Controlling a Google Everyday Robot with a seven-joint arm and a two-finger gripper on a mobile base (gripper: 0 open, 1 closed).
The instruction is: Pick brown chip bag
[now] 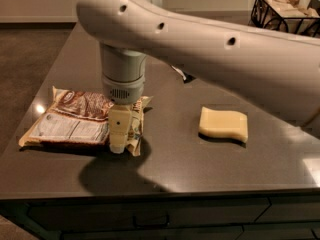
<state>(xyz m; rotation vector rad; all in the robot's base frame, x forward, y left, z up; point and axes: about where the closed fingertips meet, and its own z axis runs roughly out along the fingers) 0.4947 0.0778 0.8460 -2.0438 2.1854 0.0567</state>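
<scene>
The brown chip bag (75, 121) lies flat on the dark table (200, 169) at the front left, label panel up, with cream-yellow edges. My gripper (118, 143) hangs straight down from the big white arm (210, 44) and stands over the bag's right end, its tip at or just above the bag's right edge. Nothing is seen held in it. The arm hides most of the dark-blue-and-white bag (181, 75) behind it.
A pale yellow wavy sponge-like block (224, 124) lies on the table to the right of the gripper. A black wire basket (282, 11) stands at the far right back. The table's front edge runs just below the bag.
</scene>
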